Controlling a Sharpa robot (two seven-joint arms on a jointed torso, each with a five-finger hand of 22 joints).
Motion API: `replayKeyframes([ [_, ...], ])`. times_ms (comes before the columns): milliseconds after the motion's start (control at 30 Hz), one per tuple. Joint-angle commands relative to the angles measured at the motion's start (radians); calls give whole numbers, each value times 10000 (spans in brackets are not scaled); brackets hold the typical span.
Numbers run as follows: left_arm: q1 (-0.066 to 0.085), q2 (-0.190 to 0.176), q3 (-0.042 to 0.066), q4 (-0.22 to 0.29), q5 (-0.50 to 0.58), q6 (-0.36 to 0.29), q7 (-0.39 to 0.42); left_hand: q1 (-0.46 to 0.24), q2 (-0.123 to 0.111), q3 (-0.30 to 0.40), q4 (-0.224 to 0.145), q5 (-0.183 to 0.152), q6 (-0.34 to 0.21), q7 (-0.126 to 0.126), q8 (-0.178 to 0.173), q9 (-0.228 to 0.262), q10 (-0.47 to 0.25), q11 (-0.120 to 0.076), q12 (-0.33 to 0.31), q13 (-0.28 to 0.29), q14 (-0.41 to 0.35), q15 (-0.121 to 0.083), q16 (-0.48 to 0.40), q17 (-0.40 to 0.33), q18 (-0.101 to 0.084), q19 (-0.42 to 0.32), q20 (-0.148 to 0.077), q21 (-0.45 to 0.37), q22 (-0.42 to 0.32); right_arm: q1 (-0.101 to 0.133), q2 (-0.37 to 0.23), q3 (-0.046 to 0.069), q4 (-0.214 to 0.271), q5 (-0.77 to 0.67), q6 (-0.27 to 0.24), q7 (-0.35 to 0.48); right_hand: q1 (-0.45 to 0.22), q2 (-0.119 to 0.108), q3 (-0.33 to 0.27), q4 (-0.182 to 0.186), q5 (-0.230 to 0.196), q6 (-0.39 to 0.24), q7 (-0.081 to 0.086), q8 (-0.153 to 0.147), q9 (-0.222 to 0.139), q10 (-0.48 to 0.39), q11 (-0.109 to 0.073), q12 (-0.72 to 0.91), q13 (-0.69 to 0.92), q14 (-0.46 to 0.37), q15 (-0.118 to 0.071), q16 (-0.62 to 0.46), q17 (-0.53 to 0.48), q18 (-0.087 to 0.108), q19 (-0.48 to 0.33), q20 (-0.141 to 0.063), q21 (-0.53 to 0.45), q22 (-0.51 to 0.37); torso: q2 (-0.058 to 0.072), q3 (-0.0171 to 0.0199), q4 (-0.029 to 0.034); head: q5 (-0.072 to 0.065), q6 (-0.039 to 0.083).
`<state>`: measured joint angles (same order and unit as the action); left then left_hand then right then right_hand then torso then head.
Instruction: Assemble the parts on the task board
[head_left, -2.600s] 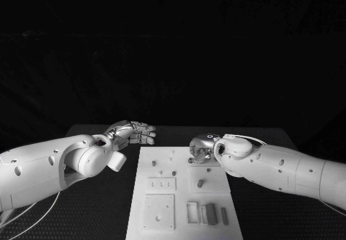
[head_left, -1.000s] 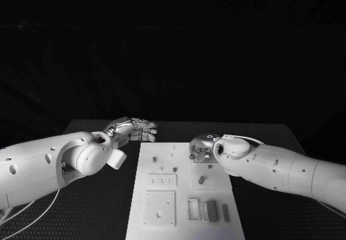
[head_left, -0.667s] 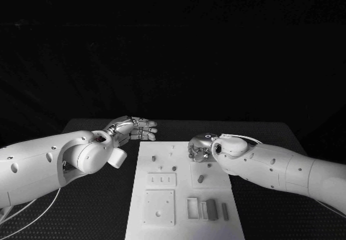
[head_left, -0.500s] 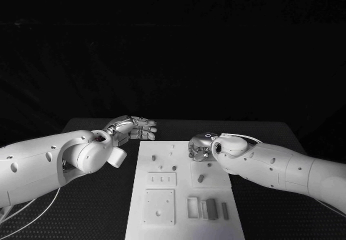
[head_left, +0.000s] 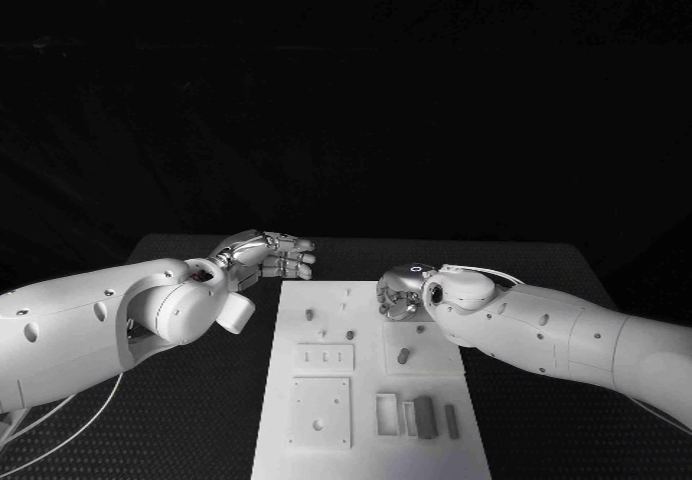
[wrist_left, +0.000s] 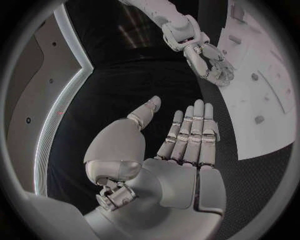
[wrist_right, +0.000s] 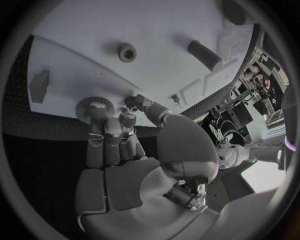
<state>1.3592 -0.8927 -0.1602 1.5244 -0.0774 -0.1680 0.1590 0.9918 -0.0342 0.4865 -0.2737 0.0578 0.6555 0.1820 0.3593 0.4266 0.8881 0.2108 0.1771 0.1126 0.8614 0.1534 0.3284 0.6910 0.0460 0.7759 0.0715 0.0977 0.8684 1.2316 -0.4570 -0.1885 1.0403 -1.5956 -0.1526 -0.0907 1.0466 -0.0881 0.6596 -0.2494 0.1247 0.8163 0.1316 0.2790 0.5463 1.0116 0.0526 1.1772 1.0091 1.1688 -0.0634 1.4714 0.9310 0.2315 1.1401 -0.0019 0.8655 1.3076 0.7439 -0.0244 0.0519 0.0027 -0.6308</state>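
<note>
The task board (head_left: 368, 380) lies lengthwise in the middle of the black counter (head_left: 202, 420), with a strip of bare counter along each long edge and more beyond the far short edge.

The left hand (head_left: 270, 257) hovers over the counter just off the board's far left corner. The left wrist view shows its fingers (wrist_left: 190, 135) straight and close together, the thumb apart, nothing held.

The right hand (head_left: 400, 296) is at the far right part of the board, its back and curled fingers in plain sight in the head view. The right wrist view shows the fingertips (wrist_right: 109, 122) and thumb close on a small round ridged part (wrist_right: 94, 104) near the board's edge. Whether the part is lifted or resting on the board cannot be told.

Other parts lie loose on the board: a small ring-shaped piece (wrist_right: 127, 52), a dark cylinder (wrist_right: 205, 55) and a flat piece (wrist_right: 39, 86) near the edge.

In the head view, the near end of the board carries a rectangular recess (head_left: 385, 413) with a grey bar (head_left: 423, 417) just beside it, and a square block (head_left: 319, 412) with a hole to their left.
</note>
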Motion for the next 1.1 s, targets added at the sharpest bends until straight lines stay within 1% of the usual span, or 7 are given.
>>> replayKeyframes([
  [33, 24, 12, 12, 41, 57, 123, 57, -57, -4, -55, -6, -48, -18, 599, -45, -14, -19, 11, -40, -9, 46, 10, -71, 12, -58, 25, -36, -37, -17, -45, -16, -28, -3, -189, 238, -50, -13, 84, 12, 36, 16, 629, 181, 110, 45, -3, -143, 55, -27, 97, -36, 82, -19, 303, 28, -84, 71, 223, 3, -3, -22, -20, 27],
  [133, 25, 25, 12, 30, 57, 138, 55, -56, 4, -52, -3, -48, -5, 594, -37, -12, -19, 12, -42, -9, 46, 10, -76, 16, -65, 29, -41, -42, -18, -45, 12, -28, 18, -201, 244, -47, -9, 165, 23, -25, 15, 863, 85, 217, 133, 27, -237, 75, -103, 119, -127, 107, -66, 303, 37, -107, 96, 218, -2, 1, -16, -21, 21],
  [400, 25, 30, 12, -1, 53, 172, 50, -59, 12, -51, 2, -49, 29, 572, -20, -9, -17, 14, -49, -9, 49, 11, -89, 26, -84, 33, -52, -56, -24, -77, 73, -28, -57, -205, 190, -25, -45, 200, 22, -59, 16, 998, 22, 270, 201, 32, -297, 83, -167, 113, -185, 113, -109, 303, 29, -112, 102, 212, 7, 0, 24, -11, 28],
  [533, 25, -1, 12, 28, 51, 148, 45, -60, 8, -52, 1, -49, 32, 571, -18, -9, -18, 14, -51, -9, 49, 11, -92, 29, -88, 34, -55, -59, -25, -88, 88, -27, -53, -205, 204, -22, -79, 180, 7, -54, 12, 1016, 13, 272, 216, 33, -308, 86, -184, 112, -197, 116, -120, 303, 29, -111, 104, 212, 14, -4, 24, 8, 6],
  [700, 27, 25, 12, 40, 51, 155, 49, -67, 1, -57, 4, -52, 35, 571, -18, -11, -16, 15, -52, -8, 49, 12, -97, 32, -96, 37, -59, -64, -26, -131, 114, -27, -64, -234, 213, -57, -84, 214, 26, -62, 18, 1132, -31, 318, 272, 38, -349, 98, -225, 109, -233, 127, -148, 303, 27, -118, 108, 209, 9, -11, -23, 45, 10],
  [867, 34, 27, 12, 38, 51, 158, 51, -71, -2, -60, 6, -53, 36, 571, -18, -12, -16, 15, -54, -8, 50, 12, -100, 35, -100, 39, -62, -67, -27, -140, 105, -27, -78, -352, 169, -110, -42, 404, 62, -148, 16, 1372, -121, 433, 403, 45, -432, 124, -287, 104, -308, 152, -188, 303, 19, -126, 120, 212, 5, -12, -23, 37, -8],
  [1100, 36, 5, 12, 35, 51, 148, 74, -201, -64, -138, 66, -84, 31, 586, -20, -18, -14, 21, -66, -9, 54, 16, -118, 57, -131, 55, -77, -87, -34, -143, 79, -27, -31, -509, -168, -204, 6, 479, 63, -295, 16, 1603, -211, 560, 574, 56, -515, 148, -350, 95, -382, 175, -229, 303, 9, -129, 130, 210, 7, -14, -4, 21, 11],
])
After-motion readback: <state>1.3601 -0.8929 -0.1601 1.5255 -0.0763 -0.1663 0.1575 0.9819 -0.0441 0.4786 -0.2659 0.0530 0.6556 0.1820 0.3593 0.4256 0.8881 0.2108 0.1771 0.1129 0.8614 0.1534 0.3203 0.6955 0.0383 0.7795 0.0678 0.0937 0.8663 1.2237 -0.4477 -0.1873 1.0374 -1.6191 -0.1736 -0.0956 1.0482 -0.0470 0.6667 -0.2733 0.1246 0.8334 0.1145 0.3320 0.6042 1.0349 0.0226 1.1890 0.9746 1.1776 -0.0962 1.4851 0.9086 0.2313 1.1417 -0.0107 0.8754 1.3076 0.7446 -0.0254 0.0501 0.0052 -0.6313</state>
